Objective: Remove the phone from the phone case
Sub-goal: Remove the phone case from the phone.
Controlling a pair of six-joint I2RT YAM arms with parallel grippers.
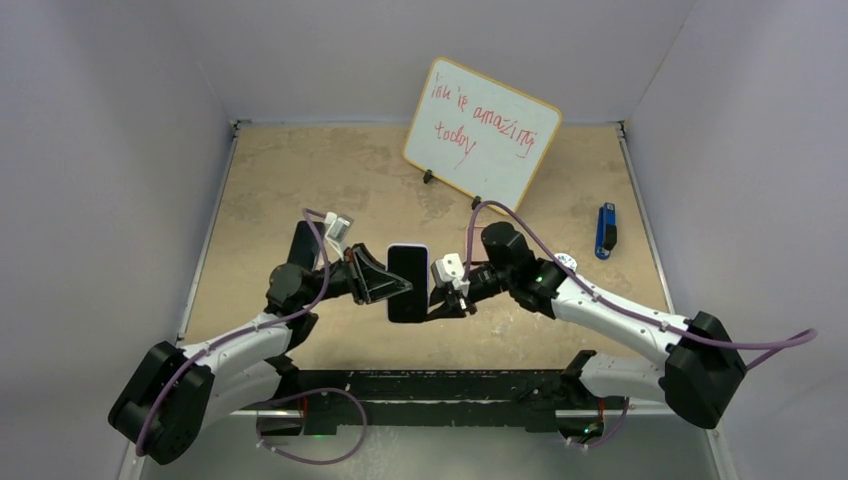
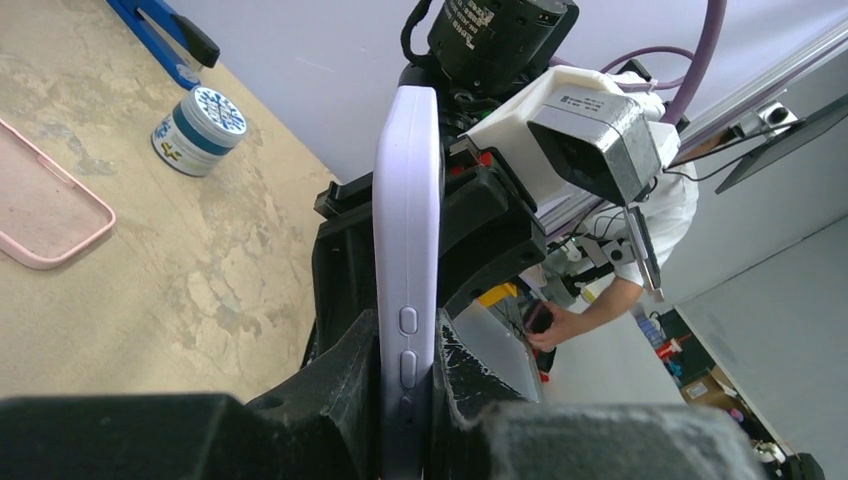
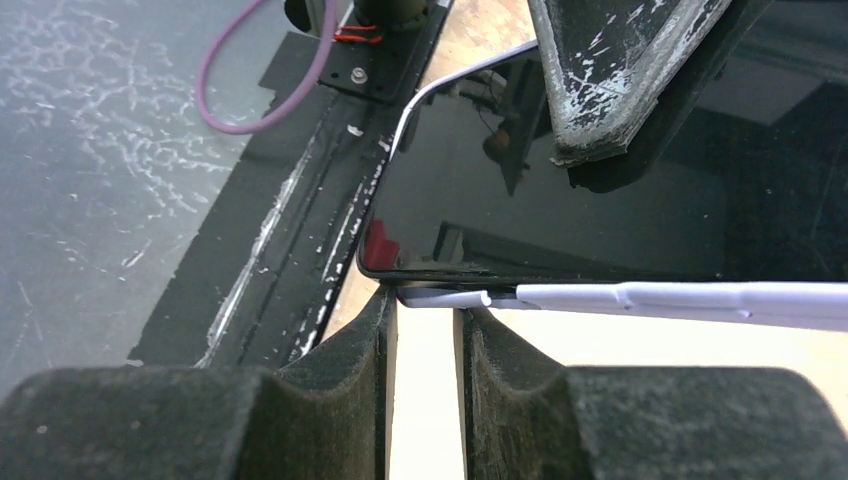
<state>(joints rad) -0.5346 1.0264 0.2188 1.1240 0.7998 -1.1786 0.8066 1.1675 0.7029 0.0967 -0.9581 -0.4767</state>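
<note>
The phone in its lavender case point(image 1: 408, 283) hangs in the air over the middle of the table, screen up. My left gripper point(image 1: 385, 280) is shut on its left side. In the left wrist view the jaws point(image 2: 408, 335) clamp the case's edge point(image 2: 408, 220) by the side buttons. My right gripper point(image 1: 442, 298) is at the lower right edge. In the right wrist view its fingertips point(image 3: 428, 305) stand a narrow gap apart. They touch the case rim point(image 3: 680, 298), which has come away from the black screen point(image 3: 600, 190) at the corner. The rim is between them.
A whiteboard point(image 1: 480, 130) stands at the back. A blue tool point(image 1: 606, 230) and a small round jar point(image 1: 566, 262) lie at the right. A pink empty case point(image 2: 45, 205) lies on the table. A black flat object point(image 1: 303, 243) lies behind the left arm.
</note>
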